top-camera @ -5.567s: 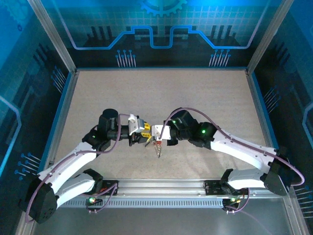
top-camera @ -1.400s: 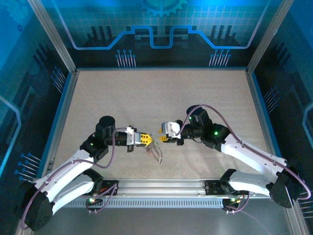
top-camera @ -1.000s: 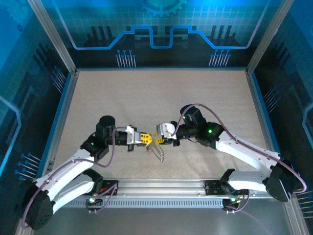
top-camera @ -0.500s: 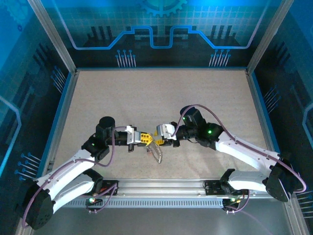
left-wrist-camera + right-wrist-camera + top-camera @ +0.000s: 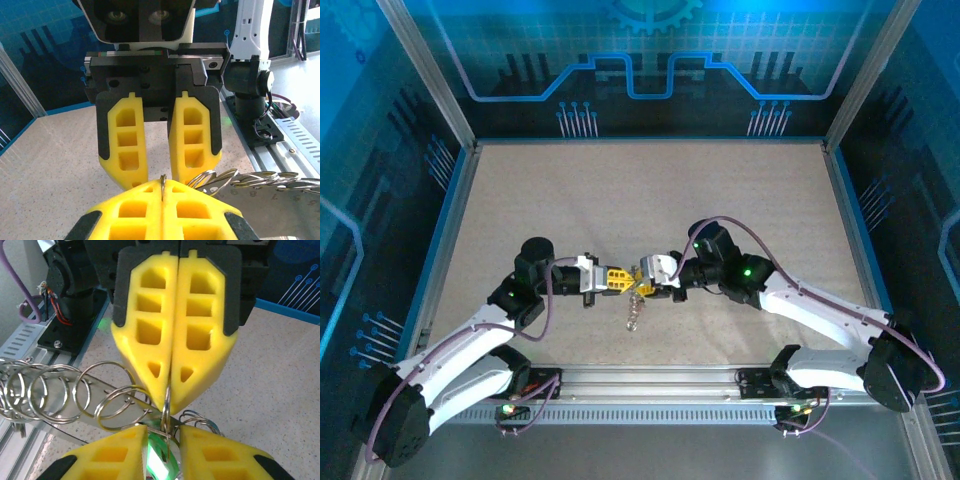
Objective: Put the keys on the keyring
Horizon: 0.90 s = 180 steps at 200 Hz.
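The keyring (image 5: 635,306) is a row of thin silver wire loops, bright and smooth, side by side along a flat metal strip. You see it held between the two grippers over the near middle of the table (image 5: 620,190), with its free end trailing toward the near edge.

One loop stands edge-on in the left gripper (image 5: 171,401), whose yellow fingers (image 5: 150,315) are clenched flat together on that wire. The right gripper (image 5: 160,176) faces it tip to tip, very close. Its fingers stand a little apart, and a small bright green piece (image 5: 159,456), likely a key head, sits in the gap. You cannot tell whether the fingers pinch it.

Progress, as a judgement: the ring is secured and a key appears to sit at it, so threading is the step in hand. Whether any key already rides a loop you cannot tell, so count the threading of each key as work left.

The fingers are hard yellow plastic, wedge-shaped, with open square cells and a black backing. The table is flat, matt and speckled beige.
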### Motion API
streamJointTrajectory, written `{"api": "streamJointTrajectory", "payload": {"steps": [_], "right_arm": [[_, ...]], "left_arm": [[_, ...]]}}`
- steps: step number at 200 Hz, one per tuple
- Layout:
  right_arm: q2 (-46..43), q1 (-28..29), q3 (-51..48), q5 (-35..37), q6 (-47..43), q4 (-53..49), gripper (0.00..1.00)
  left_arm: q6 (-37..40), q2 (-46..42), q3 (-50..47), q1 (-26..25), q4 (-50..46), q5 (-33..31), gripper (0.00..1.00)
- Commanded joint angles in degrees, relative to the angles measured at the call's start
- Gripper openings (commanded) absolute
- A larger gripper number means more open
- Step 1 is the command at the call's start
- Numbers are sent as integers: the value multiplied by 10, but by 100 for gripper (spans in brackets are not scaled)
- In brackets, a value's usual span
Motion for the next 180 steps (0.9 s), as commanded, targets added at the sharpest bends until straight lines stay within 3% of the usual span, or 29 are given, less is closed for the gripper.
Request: {"api": "streamJointTrajectory", "payload": {"steps": [1, 24, 56, 81, 102, 120, 180], "right_arm": [[-8, 6, -6, 3, 20, 40, 22], [-11, 7, -13, 13, 21, 49, 14], [-15, 8, -17, 12, 26, 53, 13], [-18, 8, -25, 18, 32, 63, 0], [-24, 9, -21, 36, 20, 46, 0], [-26, 15, -5, 79, 10, 14, 0], [3, 50, 73, 196, 1, -96, 0]], "left_arm": [[-7, 3, 2, -2, 38, 17, 0], [-9, 10, 4, -2, 39, 20, 0], [-14, 12, 2, -2, 44, 15, 0], [-20, 11, 2, -2, 42, 6, 0], [-7, 12, 14, -1, 6, -8, 0], [14, 16, 30, -2, -52, -32, 15], [54, 31, 57, -3, -137, -68, 15]]}}
